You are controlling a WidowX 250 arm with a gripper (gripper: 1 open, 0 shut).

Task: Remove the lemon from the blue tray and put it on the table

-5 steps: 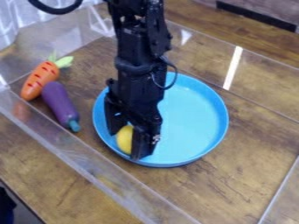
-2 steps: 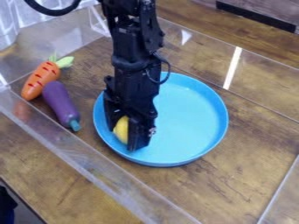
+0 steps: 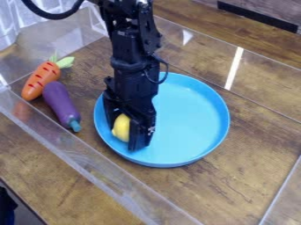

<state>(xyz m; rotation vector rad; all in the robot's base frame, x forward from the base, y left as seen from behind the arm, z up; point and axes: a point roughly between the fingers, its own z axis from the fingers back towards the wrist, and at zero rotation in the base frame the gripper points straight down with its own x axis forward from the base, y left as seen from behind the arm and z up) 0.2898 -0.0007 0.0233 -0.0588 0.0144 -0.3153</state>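
Observation:
The lemon [image 3: 120,128] is a small yellow oval at the left side of the round blue tray [image 3: 194,114], which rests on the dark wood table [image 3: 253,189]. My gripper [image 3: 127,130] reaches down from the black arm and is closed on the lemon, with one dark finger on either side of it. The fingers [image 3: 144,134] hide part of the lemon.
An orange carrot with a green top [image 3: 42,77] and a purple eggplant [image 3: 60,105] lie on the table left of the tray. Clear plastic edging [image 3: 70,149] runs along the table's left and front sides.
The gripper has shifted a little up and to the left in the picture. The lemon now shows slightly higher between the fingers. The jaws stand as wide as before.

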